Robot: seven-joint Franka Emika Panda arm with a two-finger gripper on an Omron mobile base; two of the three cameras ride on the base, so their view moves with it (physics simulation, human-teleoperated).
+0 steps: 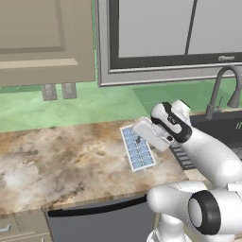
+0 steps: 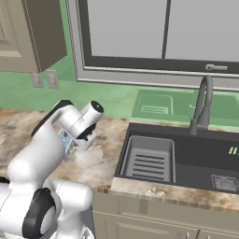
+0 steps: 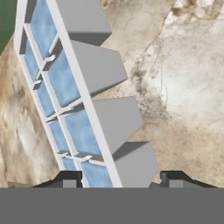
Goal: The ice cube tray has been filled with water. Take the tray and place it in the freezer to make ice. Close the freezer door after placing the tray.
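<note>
The tray (image 1: 138,147) lay on the marbled counter (image 1: 61,160), just left of the sink (image 2: 186,154), its long side angled across the top. In the left base view the arm reached down from the lower right, and the gripper (image 1: 140,138) sat over the right edge of the tray's far half, hiding part of it. In the right base view only a sliver of the tray (image 2: 65,139) peeked out behind the arm's wrist, near the counter's front half.

In the hand view the tray (image 3: 70,100) ran up between the two dark fingertips (image 3: 68,178), blue cells on one side, grey cell undersides showing on the other, so it looked tipped relative to the camera. The tips stood one on each side of the tray's rim. Jaws were partway in and straddling the tray; contact was hidden at the frame's bottom, so I could not tell whether it was actually gripped.

A faucet (image 2: 201,105) stood behind the sink, with a window (image 2: 163,32) above.
</note>
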